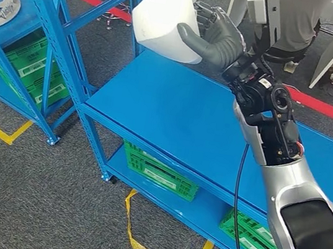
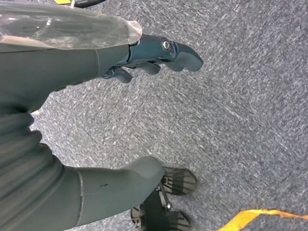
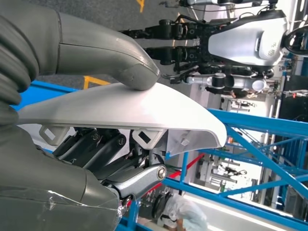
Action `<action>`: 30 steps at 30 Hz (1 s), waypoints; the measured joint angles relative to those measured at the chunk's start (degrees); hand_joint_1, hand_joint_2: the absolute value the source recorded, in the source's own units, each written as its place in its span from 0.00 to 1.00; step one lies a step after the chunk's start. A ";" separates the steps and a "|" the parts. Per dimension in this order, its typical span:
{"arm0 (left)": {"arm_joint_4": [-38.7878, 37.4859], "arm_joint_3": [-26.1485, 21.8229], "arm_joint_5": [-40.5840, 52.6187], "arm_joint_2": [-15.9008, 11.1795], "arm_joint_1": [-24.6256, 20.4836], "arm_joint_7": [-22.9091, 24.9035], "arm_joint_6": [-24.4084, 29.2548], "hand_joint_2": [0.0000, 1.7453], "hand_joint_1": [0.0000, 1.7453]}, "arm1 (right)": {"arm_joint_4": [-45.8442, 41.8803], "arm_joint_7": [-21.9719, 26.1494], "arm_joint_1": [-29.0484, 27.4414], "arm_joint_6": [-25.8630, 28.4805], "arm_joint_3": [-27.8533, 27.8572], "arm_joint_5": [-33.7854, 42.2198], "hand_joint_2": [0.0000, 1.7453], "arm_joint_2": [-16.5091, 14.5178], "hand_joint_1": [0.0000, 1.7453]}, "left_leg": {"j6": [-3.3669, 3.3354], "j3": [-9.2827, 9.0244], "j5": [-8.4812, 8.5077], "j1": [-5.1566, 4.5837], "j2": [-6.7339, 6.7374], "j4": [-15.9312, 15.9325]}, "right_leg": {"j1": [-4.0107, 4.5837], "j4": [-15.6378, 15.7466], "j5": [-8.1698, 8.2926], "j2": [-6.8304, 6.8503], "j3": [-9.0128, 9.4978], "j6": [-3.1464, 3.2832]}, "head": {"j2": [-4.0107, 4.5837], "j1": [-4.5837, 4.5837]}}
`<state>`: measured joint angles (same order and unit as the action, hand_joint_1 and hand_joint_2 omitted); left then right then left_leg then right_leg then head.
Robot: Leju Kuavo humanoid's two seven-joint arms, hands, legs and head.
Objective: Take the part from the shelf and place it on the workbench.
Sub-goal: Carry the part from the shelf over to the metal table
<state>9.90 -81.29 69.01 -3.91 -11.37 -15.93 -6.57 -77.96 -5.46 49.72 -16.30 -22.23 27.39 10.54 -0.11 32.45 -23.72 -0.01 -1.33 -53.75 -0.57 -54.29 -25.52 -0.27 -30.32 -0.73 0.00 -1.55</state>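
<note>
Blue workbench (image 1: 171, 109) top bare; green crates (image 1: 160, 172) on lower shelf; grey carpet floor (image 1: 16, 196), yellow tape (image 1: 138, 236).

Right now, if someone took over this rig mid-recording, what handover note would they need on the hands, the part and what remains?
Right hand: grips the white part, thumb over its outer face, fingers underneath, as the right wrist view shows; it is held in the air above the far edge of the blue workbench.
Left hand: holds nothing, fingers apart, hanging over the grey carpet floor.
Done: the part is off the blue shelf and carried over to the workbench.
Left: lower the part onto the workbench top, let go, and draw the right arm back.
</note>
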 joint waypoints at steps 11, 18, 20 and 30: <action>0.00 0.00 0.36 -0.04 -0.02 0.11 1.09 1.00 0.00 | -0.02 3.11 0.00 1.69 0.02 -1.53 1.00 0.14 1.00 | 0.00 0.00 0.00 0.00 0.00 0.00 | 0.00 0.00 0.00 0.00 -0.01 0.00 | 0.00 0.00; 0.00 0.00 0.40 -0.04 -0.03 0.28 1.27 1.00 0.00 | -0.02 4.52 -0.05 1.10 0.03 -0.67 1.00 0.22 1.00 | 0.00 0.00 0.00 0.00 0.00 0.00 | 0.00 0.00 0.00 0.00 -0.01 0.00 | 0.00 -0.02; 0.00 0.00 0.40 -0.04 -0.04 0.29 1.28 1.00 0.00 | -0.02 4.66 -0.07 0.87 0.03 -0.71 1.00 0.34 1.00 | 0.00 0.00 0.00 0.00 0.00 0.00 | 0.00 0.00 0.00 0.00 -0.01 0.00 | 0.00 -0.02; 0.00 0.00 1.00 -0.04 -0.04 0.38 1.76 1.00 0.00 | -2.04 8.21 -1.71 2.43 0.10 -8.25 1.00 0.50 1.00 | 0.00 0.00 0.00 0.00 0.00 0.00 | 0.00 0.00 0.00 0.00 -0.01 0.00 | 0.00 -0.01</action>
<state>9.90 -81.29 70.01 -3.96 -11.41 -15.56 -4.81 -80.00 2.75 48.01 -13.87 -22.14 19.14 11.04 -0.11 32.45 -23.72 -0.01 -1.32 -53.75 -0.57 -54.29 -25.53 -0.27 -30.33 -0.73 0.00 -1.56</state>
